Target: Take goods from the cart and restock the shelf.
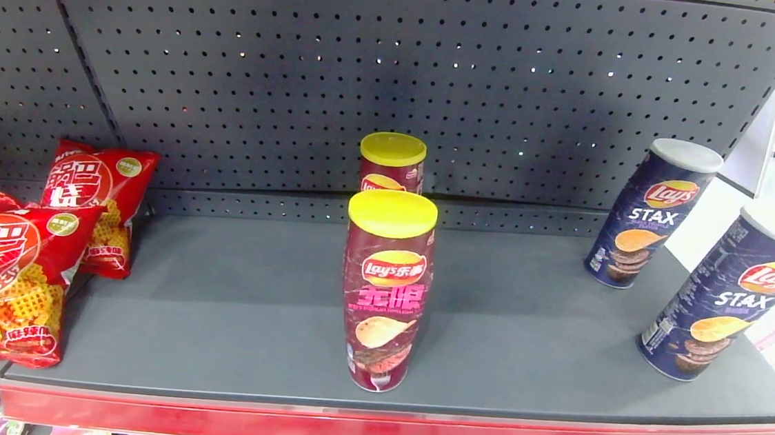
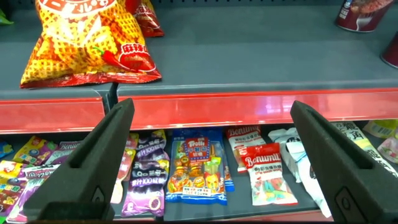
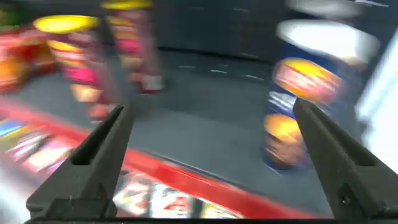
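In the head view you see the shelf (image 1: 248, 317) with a maroon can (image 1: 386, 293) near the middle of its front edge and a second maroon can (image 1: 392, 162) behind it by the back wall. A blue can (image 1: 650, 214) and a nearer blue can (image 1: 726, 306) stand toward the right edge, and red snack bags (image 1: 2, 284) sit at the left edge.

In the left wrist view your left gripper (image 2: 211, 109) is spread wide and empty before the shelf's red front edge. Candy packets (image 2: 196, 168) lie on the level below.

In the right wrist view your right gripper (image 3: 208, 109) is spread wide too, holding nothing, facing the front edge.
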Controlling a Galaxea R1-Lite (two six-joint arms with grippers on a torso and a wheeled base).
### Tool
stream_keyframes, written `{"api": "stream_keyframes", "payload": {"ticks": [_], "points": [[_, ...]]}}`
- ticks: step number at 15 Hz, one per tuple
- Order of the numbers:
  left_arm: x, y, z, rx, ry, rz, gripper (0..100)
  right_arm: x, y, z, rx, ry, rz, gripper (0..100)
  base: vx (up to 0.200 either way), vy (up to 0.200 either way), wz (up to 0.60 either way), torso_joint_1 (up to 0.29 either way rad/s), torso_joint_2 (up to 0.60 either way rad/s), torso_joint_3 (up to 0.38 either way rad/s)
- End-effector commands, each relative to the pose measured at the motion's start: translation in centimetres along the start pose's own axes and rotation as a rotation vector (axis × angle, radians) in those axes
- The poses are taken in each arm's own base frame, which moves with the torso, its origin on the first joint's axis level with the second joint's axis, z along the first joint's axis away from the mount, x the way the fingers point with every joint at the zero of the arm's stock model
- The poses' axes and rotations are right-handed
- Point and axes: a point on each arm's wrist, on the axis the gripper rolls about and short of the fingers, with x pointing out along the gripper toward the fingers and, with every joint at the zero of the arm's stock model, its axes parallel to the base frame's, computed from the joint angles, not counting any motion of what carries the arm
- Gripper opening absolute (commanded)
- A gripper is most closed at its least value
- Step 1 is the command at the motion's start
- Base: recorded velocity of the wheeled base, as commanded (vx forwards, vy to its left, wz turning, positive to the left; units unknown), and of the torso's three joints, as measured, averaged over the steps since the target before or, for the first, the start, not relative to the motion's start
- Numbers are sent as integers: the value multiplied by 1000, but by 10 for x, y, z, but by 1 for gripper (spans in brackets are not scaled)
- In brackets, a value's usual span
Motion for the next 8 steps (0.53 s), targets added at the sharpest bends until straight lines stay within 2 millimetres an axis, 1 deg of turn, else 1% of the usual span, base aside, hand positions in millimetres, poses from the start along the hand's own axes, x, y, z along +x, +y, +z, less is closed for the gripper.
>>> {"api": "stream_keyframes", "payload": {"ticks": [1,2,4,7,8], "points": [[0,0,0,0,1,0,100,-13,2,-29,-4,-14,-94,100,0,0,0,0,0,0],[0,0,0,0,1,0,100,-16,2,-48,-10,17,-139,100,0,0,0,0,0,0],[0,0,0,0,1,0,100,-19,1,-67,-7,59,-169,100,0,0,0,0,0,0],[0,0,0,0,1,0,100,-21,1,-74,5,119,-185,100,0,0,0,0,0,0],[0,0,0,0,1,0,100,-20,1,-80,-1,126,-180,100,0,0,0,0,0,0]]}}
